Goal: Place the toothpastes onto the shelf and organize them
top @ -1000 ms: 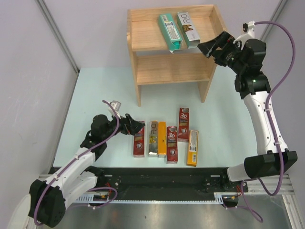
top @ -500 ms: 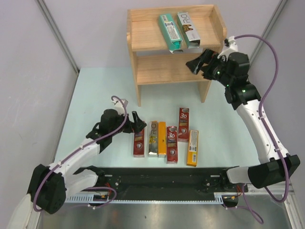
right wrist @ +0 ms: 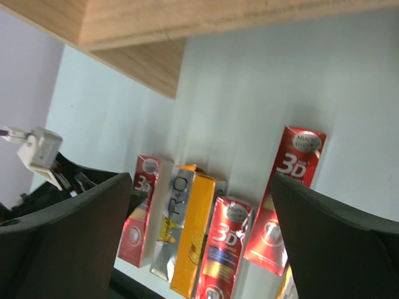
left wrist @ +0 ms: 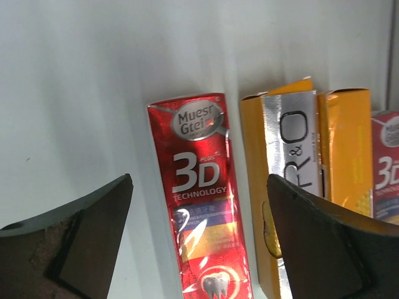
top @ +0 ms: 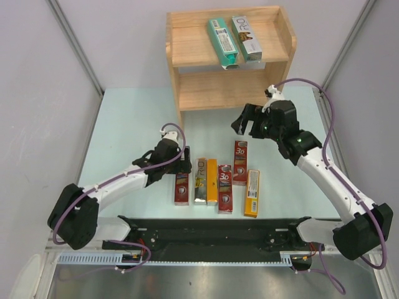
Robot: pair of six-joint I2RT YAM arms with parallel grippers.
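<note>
Left gripper [top: 182, 165] gapes over the leftmost slim red cardboard toothpaste carton [left wrist: 196, 187]; right gripper [top: 244, 124] gapes empty too. Carton looks light and crushable, so probably pinch it mid-length, gently.

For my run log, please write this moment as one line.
left claw open over leftmost red 3D carton | right claw open, empty, above table | shelf top: teal carton, silver R.O carton

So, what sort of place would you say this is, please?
Likely a robot lab cell: plain partition walls, two robot arms at a table, and a staged wooden shelf with toothpastes.
</note>
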